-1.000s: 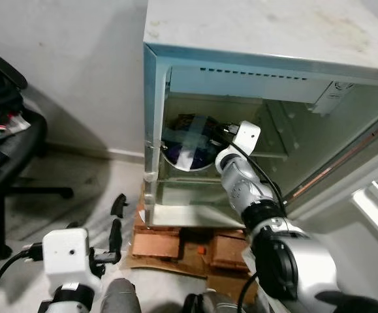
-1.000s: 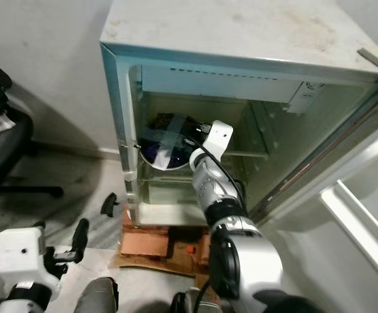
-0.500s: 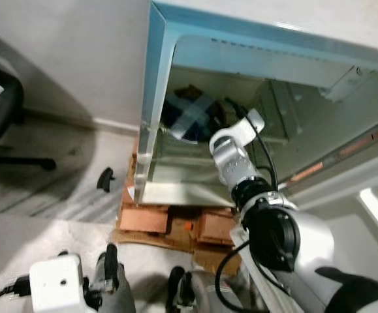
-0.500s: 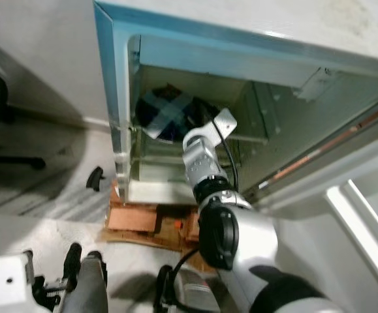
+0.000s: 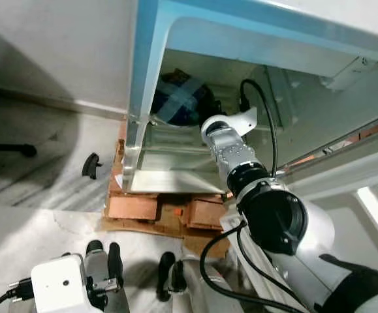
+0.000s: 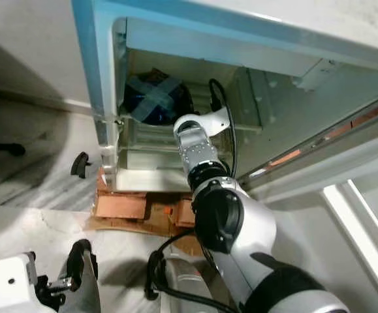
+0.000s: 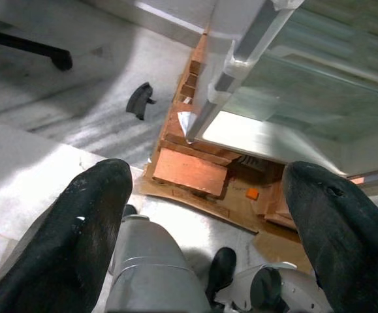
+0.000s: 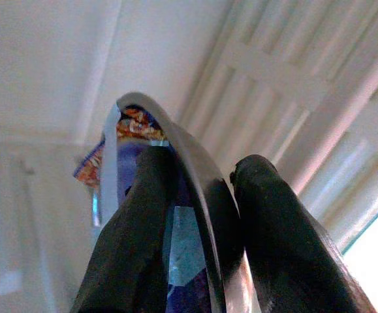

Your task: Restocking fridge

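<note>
While the right tool (image 8: 198, 215) reaches into the fridge (image 5: 151, 72), its two fingers (image 8: 136, 235) pinch the rim of one bowl (image 5: 181, 103). One left tool (image 7: 205, 228) hangs low over the floor (image 5: 38, 150), fingers spread wide, holding nothing.

Head cameras downward onto fridge (image 5: 175, 39)

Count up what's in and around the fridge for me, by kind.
Fridges: 1, open fridge
Bowls of dark blue packets in the fridge: 1, bowl, its rim pinched by the right gripper
Brick stacks under the fridge: 1, bricks
Small black pieces on the floor: 1, black piece
Total: 4
</note>
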`<state>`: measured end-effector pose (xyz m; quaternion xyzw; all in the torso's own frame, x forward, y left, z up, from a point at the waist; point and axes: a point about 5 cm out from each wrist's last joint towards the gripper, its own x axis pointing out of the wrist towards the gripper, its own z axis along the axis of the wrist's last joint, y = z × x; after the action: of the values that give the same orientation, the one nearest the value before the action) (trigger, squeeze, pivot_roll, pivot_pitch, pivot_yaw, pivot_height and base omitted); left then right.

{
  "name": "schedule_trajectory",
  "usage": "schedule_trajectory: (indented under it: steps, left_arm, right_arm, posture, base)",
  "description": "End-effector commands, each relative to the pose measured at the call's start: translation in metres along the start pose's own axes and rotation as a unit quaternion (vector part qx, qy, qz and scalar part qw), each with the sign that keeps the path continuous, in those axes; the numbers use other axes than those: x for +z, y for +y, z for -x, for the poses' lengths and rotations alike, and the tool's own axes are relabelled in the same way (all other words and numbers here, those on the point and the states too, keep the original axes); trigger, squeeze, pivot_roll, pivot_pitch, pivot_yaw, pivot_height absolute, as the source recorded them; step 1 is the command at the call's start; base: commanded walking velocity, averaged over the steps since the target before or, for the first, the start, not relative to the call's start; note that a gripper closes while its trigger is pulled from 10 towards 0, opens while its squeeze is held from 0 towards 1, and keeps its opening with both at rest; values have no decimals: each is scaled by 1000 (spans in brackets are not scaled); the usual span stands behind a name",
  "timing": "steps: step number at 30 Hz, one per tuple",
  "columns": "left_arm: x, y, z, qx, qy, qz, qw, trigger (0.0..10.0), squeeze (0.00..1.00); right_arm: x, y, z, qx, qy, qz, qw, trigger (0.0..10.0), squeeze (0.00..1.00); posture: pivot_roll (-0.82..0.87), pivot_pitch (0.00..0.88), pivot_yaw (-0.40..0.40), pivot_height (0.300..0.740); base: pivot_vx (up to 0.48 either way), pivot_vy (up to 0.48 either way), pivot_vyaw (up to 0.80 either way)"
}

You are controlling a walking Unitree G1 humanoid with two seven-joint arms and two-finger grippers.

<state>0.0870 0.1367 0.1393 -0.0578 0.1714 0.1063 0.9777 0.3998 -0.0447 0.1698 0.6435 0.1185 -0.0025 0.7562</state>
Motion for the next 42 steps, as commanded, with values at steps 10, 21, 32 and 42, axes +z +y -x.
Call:
schedule_trajectory:
  steps: [10, 21, 32, 42]
  left_arm:
    - [-7, -2, -6, 8, 10, 5, 1000, 10000, 0]
    - [-8, -3, -14, 13, 3, 10, 1000, 10000, 0]
    - [-7, -2, -22, 13, -5, 11, 1000, 10000, 0]
    - [-7, -2, -25, 20, -8, 15, 1000, 10000, 0]
  right_arm:
    - [-39, 16, 5, 76, 80, -35, 993, 10000, 1000]
    - [-52, -39, 15, 26, 144, 256, 955, 10000, 1000]
    - [-47, -39, 14, 17, 147, 276, 950, 10000, 1000]
    - [-72, -18, 16, 39, 185, 207, 960, 10000, 1000]
  posture:
    - [362, 364, -301, 740]
    - [343, 351, -306, 740]
    - [334, 341, -308, 740]
    - [337, 339, -318, 740]
  base:
    - [0, 0, 0]
    - [0, 0, 0]
    - [0, 0, 0]
    - [0, 0, 0]
